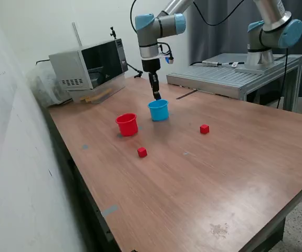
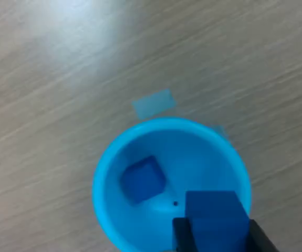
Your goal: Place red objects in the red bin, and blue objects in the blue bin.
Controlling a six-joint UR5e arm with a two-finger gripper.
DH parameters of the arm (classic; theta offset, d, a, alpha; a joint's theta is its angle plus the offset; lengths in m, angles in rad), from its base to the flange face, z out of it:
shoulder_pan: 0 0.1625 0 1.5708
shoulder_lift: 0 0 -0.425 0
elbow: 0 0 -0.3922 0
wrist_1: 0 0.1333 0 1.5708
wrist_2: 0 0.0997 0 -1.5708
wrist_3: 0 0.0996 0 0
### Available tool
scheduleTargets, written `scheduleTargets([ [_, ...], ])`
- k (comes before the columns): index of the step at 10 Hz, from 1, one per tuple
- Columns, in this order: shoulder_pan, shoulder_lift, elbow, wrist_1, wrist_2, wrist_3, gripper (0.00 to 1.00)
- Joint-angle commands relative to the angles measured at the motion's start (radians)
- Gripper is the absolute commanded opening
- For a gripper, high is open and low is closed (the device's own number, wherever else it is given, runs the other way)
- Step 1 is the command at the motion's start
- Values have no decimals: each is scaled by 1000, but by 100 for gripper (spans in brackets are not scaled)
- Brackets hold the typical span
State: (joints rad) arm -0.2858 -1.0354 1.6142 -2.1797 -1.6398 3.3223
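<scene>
My gripper hangs just above the light blue bin at the back of the wooden table. In the wrist view the gripper is shut on a dark blue cube over the blue bin. A second dark blue cube lies on the bin's floor. The red bin stands to the exterior view's left of the blue one. One red cube lies in front of the red bin. Another red cube lies to the exterior view's right of the blue bin.
A microwave stands at the table's back left corner. A second arm is mounted on a metal platform behind the table. A pale blue tape patch is stuck on the wood beside the blue bin.
</scene>
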Motion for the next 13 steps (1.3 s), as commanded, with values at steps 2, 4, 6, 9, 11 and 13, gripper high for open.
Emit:
scheduleTargets([
  [2,-29,0,10,-3,0,0,0],
  [4,-27,-3,21,-6,0,0,100],
  [6,-16,-5,18,-8,0,-1,100],
  [9,67,-50,44,-2,8,-65,100],
  [11,214,-106,85,-3,26,-186,100],
  [13,279,-109,89,-2,121,-262,100],
])
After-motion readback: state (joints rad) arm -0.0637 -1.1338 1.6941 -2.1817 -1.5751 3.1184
